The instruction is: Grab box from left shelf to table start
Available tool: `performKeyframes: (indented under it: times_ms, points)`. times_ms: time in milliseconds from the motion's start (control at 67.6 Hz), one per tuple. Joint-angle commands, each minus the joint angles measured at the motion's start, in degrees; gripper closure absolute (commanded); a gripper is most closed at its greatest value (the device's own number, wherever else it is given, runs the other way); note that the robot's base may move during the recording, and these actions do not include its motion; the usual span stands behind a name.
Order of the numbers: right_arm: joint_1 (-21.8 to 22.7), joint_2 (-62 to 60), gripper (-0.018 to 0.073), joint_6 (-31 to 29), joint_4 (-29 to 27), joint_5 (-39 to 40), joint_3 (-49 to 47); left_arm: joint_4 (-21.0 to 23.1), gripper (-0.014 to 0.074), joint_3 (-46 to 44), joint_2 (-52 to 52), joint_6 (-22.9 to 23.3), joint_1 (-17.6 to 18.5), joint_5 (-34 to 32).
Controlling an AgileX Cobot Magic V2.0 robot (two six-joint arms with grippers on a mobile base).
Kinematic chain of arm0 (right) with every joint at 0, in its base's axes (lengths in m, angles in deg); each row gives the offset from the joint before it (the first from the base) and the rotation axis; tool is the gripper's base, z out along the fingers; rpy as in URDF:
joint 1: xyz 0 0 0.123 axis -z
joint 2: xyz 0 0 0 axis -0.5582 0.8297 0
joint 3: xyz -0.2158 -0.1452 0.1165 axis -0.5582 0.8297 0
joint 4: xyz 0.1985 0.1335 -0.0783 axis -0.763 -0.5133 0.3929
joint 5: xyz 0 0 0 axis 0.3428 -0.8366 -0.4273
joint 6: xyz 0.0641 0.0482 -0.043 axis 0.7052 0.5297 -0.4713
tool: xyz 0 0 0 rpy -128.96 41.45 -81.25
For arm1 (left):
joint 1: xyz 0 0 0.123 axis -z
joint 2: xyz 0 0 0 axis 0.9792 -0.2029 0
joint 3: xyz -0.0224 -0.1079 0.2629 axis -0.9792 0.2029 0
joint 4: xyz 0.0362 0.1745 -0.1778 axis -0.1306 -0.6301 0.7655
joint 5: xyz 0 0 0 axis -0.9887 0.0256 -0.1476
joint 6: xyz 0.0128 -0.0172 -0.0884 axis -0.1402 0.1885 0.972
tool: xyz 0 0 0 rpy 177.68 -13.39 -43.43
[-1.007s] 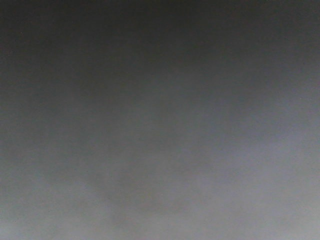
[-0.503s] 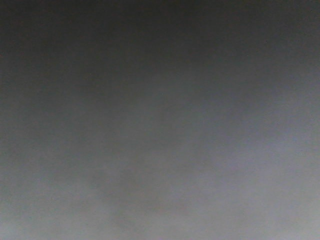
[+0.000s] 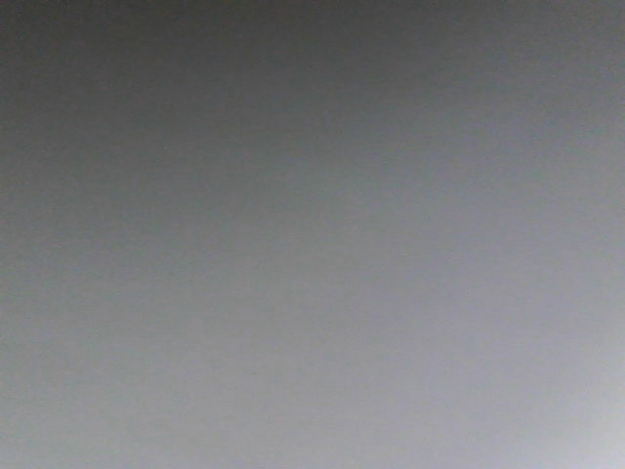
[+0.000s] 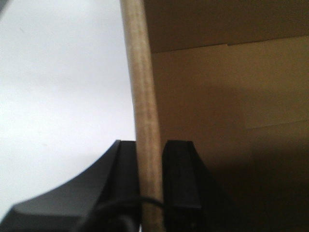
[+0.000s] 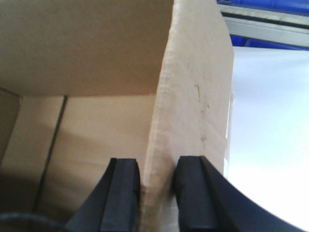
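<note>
The brown cardboard box [image 4: 217, 111] fills the right of the left wrist view, seen from inside. My left gripper [image 4: 149, 159] is shut on the box's left wall edge [image 4: 142, 87], one black finger on each side. In the right wrist view the box [image 5: 96, 125] shows its inside at left. My right gripper [image 5: 158, 179] is shut on its right wall [image 5: 193, 96]. The white table [image 4: 58, 96] lies outside the box at left and shows in the right wrist view [image 5: 270, 135] at right. The black ECOFLOW panel and the shelf rail are out of view. The front view is a blank grey blur.
A blue and white strip [image 5: 270, 19] runs along the top right corner of the right wrist view, beyond the white surface. The front camera shows only a featureless grey field [image 3: 312, 234], lighter toward the bottom right.
The grey field in the front view has become lighter and more even; the darker top band and faint smudges have faded. No object can be made out in it.
</note>
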Motion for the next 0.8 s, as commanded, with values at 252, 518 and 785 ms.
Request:
performKeyframes:
  times_ms: [252, 518, 785]
  points:
    - [-0.2, 7.5, 0.0492, 0.2, -2.1, -0.6, -6.1, 3.0, 0.0695, -14.8, -14.2, -2.0, 0.6, -3.4]
    - [-0.2, 16.3, 0.0492, 0.2, 9.1, -4.9, -10.8, 2.3, 0.0695, -23.4, -29.2, -2.0, 0.6, -4.0]
    - [-0.2, 28.8, 0.0492, 0.2, 9.8, -4.9, -15.9, -0.9, 0.0695, -32.3, -45.8, -2.0, 0.6, -4.7]
